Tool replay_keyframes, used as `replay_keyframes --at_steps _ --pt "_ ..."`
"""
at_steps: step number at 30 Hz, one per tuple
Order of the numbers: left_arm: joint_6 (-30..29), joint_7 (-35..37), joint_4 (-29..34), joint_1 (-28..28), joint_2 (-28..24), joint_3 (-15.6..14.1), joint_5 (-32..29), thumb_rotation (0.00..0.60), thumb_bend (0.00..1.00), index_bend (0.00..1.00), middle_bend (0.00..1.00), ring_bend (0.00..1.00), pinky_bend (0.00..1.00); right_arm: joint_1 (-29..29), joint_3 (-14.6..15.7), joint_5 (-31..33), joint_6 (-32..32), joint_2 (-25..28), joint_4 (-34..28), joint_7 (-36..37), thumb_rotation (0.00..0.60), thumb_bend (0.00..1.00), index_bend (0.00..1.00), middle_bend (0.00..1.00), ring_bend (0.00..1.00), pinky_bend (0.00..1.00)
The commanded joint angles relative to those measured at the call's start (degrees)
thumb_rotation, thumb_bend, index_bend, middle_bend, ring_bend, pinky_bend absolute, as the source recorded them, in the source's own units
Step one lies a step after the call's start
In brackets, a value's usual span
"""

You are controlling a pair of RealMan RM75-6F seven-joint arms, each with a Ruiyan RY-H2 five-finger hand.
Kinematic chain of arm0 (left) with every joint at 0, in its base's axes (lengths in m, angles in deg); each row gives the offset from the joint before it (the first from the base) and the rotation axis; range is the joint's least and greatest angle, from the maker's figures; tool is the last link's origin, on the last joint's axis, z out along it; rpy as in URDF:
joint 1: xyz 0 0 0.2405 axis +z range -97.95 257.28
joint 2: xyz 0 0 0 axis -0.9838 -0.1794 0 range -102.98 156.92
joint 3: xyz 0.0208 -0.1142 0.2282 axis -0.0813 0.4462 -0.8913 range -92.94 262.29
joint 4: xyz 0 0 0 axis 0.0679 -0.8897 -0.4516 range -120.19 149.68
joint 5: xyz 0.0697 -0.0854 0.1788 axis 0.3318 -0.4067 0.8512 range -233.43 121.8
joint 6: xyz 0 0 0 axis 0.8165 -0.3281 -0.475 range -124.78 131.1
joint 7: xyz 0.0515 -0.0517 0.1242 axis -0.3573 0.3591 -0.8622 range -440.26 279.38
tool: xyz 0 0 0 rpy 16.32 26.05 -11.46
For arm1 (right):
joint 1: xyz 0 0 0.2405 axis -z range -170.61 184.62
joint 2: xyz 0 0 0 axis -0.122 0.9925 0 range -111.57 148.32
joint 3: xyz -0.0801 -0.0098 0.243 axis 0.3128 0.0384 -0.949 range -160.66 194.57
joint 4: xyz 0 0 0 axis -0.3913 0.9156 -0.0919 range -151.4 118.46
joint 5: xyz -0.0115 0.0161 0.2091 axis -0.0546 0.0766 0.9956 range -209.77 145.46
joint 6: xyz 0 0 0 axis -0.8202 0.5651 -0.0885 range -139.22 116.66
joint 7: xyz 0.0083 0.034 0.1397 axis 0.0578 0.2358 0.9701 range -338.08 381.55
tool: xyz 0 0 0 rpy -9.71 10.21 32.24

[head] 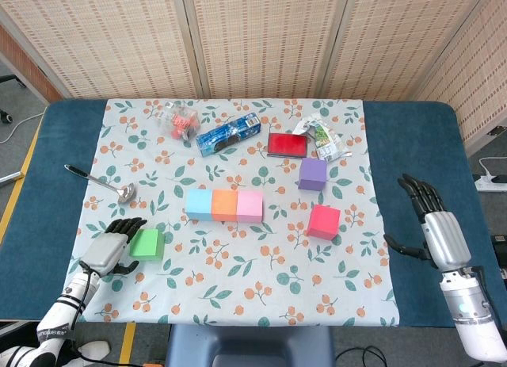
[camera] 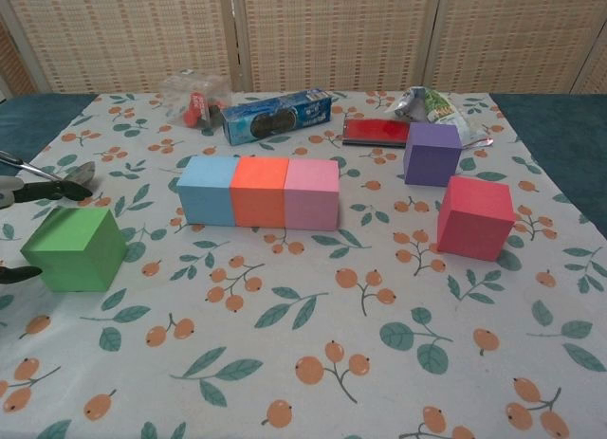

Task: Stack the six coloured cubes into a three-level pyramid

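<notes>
Blue, orange and pink cubes stand touching in a row at the middle of the flowered cloth. A purple cube stands to their far right, with a red cube nearer than it. The green cube sits alone at the near left. My left hand lies just left of it, fingers apart; in the chest view the fingertips reach past the green cube's far corner. I cannot tell whether they touch. My right hand hovers open over the blue table, right of the cloth.
A spoon lies on the left of the cloth. Along the far side are a plastic-wrapped item, a blue cookie pack, a flat red box and a snack bag.
</notes>
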Motion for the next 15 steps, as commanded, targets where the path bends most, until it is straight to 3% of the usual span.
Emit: replay_keyframes --at_steps 1,5,9,11,15 --pt "0.48 -0.83 -0.72 -0.06 0.95 0.38 -0.67 0.600 0.34 0.10 0.09 0.06 0.10 0.04 0.06 -0.01 0.03 0.00 -0.07 0.07 0.600 0.11 0.00 0.01 0.00 0.00" --pt "-0.20 -1.68 -1.59 0.14 2.04 1.02 -0.94 0.600 0.33 0.16 0.17 0.13 0.16 0.17 0.14 -0.08 0.24 0.05 -0.21 -0.01 0.600 0.11 0.00 0.01 0.00 0.00" --pt "-1.68 -1.60 -1.75 0.61 2.47 1.77 -0.03 0.600 0.32 0.29 0.30 0.27 0.32 0.29 0.16 -0.11 0.49 0.15 -0.35 -0.08 0.600 0.11 0.00 0.01 0.00 0.00" --pt "-1.61 -1.07 -0.85 0.39 1.34 2.30 0.60 0.600 0.32 0.32 0.35 0.31 0.39 0.31 0.21 -0.18 0.51 0.15 -0.38 -0.05 0.600 0.11 0.00 0.01 0.00 0.00" --pt "-1.76 -0.87 2.29 -0.78 -2.50 4.36 1.81 0.600 0.32 0.33 0.37 0.33 0.42 0.27 0.24 -0.47 0.60 0.16 -0.53 0.05 0.600 0.11 0.00 0.01 0.00 0.00"
